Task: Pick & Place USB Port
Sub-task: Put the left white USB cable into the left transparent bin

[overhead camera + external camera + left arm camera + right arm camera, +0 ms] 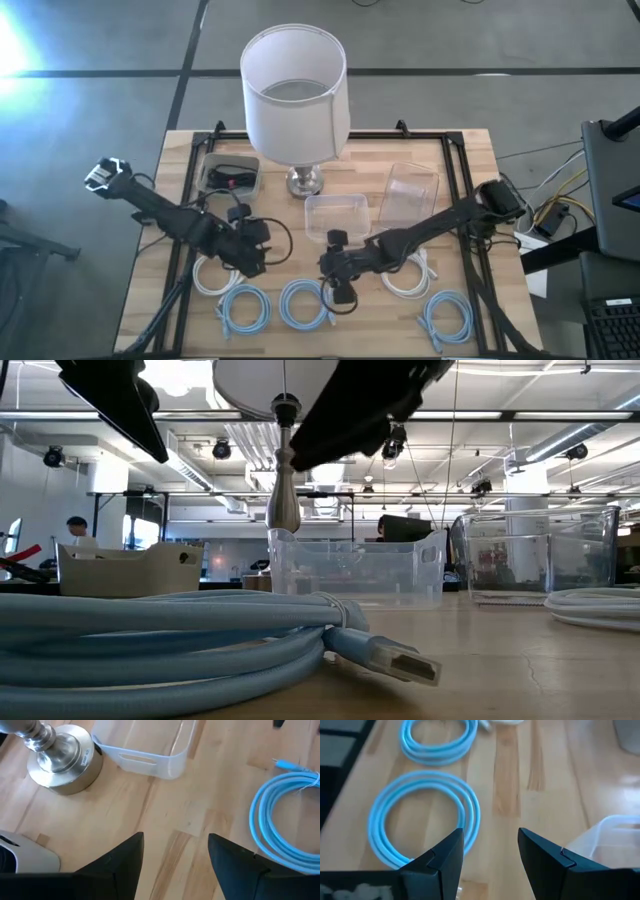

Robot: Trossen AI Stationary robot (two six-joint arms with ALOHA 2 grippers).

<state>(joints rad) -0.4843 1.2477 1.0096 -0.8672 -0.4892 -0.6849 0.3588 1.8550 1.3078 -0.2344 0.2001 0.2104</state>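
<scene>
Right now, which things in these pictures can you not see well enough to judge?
- Dark item in the grey tray, high view: too small to tell what it is.
- Lampshade, high view: it hides the table behind the lamp base.
- Blue cable, left wrist view: its coil is cut off by the picture's edge.
- Both arms, low view: only dark parts show at the top edge, neither gripper.

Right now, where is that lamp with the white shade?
In the high view, the lamp stands at the table's far edge, centre, its silver base between the grey tray and the clear bins.
</scene>
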